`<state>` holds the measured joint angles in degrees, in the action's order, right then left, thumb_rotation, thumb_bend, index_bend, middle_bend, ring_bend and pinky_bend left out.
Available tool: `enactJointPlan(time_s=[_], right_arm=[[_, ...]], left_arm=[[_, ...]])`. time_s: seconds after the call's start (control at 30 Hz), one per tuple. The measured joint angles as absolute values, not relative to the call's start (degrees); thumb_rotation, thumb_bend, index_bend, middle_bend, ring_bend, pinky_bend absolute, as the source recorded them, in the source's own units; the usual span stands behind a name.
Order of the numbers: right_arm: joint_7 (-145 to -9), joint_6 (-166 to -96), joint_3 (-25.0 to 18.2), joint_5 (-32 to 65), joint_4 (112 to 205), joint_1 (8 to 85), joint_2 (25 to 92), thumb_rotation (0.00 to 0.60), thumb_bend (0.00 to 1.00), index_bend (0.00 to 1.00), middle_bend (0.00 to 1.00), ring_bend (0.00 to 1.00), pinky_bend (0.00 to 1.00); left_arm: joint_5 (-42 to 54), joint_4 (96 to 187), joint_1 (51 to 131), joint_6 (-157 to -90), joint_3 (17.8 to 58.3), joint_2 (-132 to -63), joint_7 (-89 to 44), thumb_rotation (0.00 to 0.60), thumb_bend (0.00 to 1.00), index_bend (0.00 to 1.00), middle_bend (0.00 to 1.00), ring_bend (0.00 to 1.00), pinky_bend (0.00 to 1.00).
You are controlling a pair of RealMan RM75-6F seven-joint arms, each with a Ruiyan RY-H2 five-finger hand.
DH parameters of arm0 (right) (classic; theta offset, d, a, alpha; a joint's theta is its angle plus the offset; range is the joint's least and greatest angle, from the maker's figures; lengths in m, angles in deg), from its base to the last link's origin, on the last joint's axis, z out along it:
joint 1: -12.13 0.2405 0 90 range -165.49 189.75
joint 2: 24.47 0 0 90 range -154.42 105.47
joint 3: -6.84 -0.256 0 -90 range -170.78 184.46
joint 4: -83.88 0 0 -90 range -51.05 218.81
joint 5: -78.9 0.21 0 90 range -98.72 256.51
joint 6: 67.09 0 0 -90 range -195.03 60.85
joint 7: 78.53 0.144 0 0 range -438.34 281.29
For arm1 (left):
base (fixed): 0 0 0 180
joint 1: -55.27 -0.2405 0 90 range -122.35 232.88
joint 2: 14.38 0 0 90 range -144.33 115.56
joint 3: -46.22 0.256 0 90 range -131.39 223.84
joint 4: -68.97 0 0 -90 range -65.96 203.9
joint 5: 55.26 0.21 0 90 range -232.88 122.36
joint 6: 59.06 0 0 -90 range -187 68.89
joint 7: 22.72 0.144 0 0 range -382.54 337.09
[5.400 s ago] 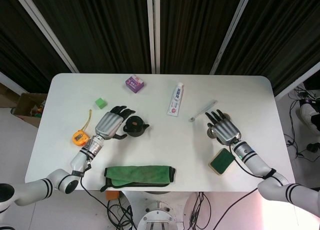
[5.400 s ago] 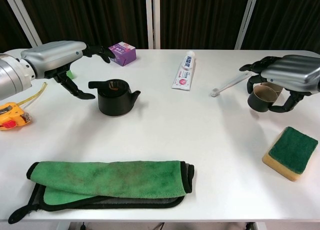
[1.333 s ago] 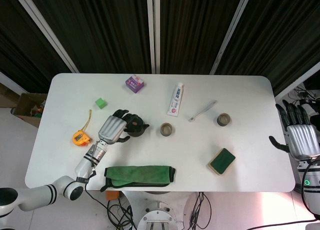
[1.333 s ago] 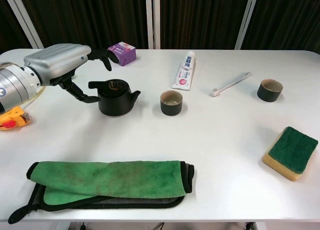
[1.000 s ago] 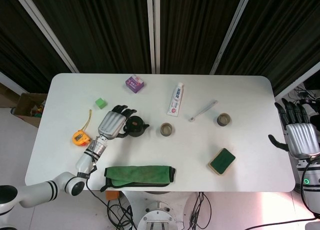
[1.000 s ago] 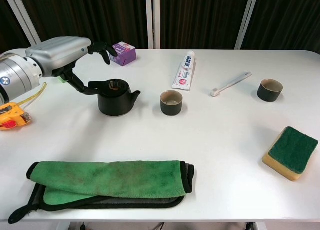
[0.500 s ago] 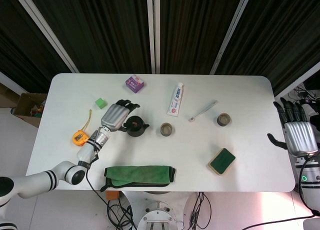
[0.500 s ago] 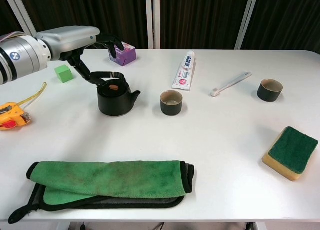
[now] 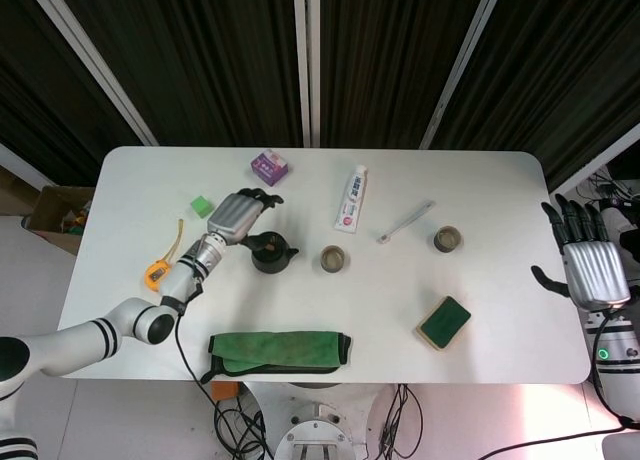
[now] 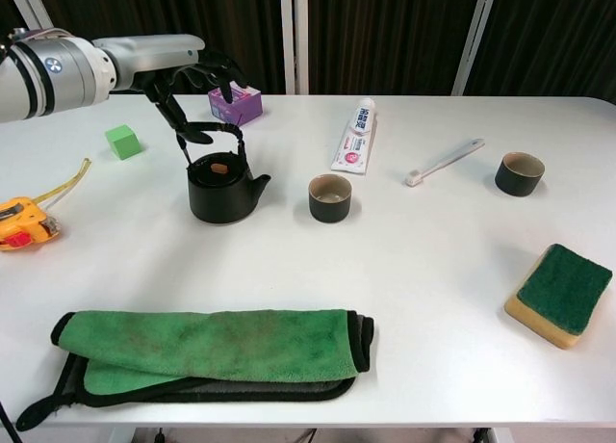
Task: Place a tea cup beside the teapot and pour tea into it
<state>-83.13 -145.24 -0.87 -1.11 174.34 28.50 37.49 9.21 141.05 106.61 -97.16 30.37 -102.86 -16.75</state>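
The black teapot [image 9: 271, 251] [image 10: 223, 191] stands left of centre with its wire handle [image 10: 214, 127] raised upright. My left hand [image 9: 236, 216] [image 10: 183, 75] hovers over it. Its thumb touches the top of the handle, and the other fingers are spread above without closing on it. A dark tea cup [image 9: 334, 259] [image 10: 330, 197] sits just right of the teapot's spout. A second cup [image 9: 447, 239] [image 10: 520, 173] stands far right. My right hand [image 9: 585, 270] hangs open beyond the table's right edge, seen only in the head view.
A toothpaste tube [image 10: 358, 147] and a toothbrush [image 10: 445, 161] lie behind the cups. A purple box [image 10: 236, 103], a green cube [image 10: 121, 141] and a tape measure [image 10: 24, 221] are on the left. A sponge [image 10: 558, 294] lies front right and a green cloth [image 10: 212, 351] along the front.
The right hand set one cup beside the teapot and withdrew off the table. The left hand rose over the teapot, and the handle swung from lying flat to upright.
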Motion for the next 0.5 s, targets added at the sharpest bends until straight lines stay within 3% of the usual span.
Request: enactJointPlan(time_s=[0.13,0.5], right_arm=[[-83.5,-145.0,-0.8,-1.2,174.1,28.4,37.8,0.600,0.18,0.00,0.00,0.00,0.00],[-83.7,-144.3,-0.9,-1.2,173.7,28.5,38.2,0.600,0.18,0.00,0.00,0.00,0.00]], left_arm=[[7.4,139.5,109.0,-93.8,30.0,-101.9,-18.2,0.600,0.19,0.21,0.27,0.17,0.20],[6.6,139.0,111.0,-92.0,31.2,-100.6,-19.0,0.600,0.19,0.21,0.27,0.17,0.20]])
